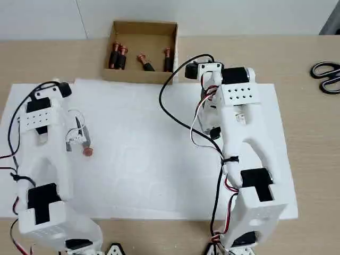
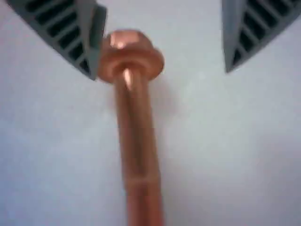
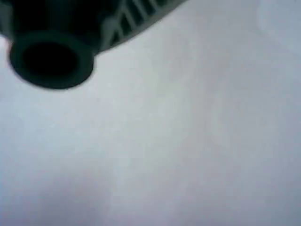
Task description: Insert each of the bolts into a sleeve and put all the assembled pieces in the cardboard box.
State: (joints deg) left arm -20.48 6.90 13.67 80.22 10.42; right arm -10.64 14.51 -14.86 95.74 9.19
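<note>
A copper bolt (image 2: 134, 141) lies on the white sheet, its flanged head (image 1: 87, 152) between the fingers of my left gripper (image 2: 162, 70). That gripper is open, and one finger (image 2: 80, 37) touches the side of the head. In the high view the left gripper (image 1: 78, 139) is low over the left part of the sheet. My right gripper is shut on a black sleeve (image 3: 49, 61), held above the sheet with its open end facing the camera. The cardboard box (image 1: 141, 77) at the back holds several assembled pieces (image 1: 118, 56).
The white sheet (image 1: 143, 175) covers most of the table between the arms. Scissors (image 1: 326, 77) lie at the far right edge. A black cable (image 1: 175, 114) loops from the right arm over the sheet.
</note>
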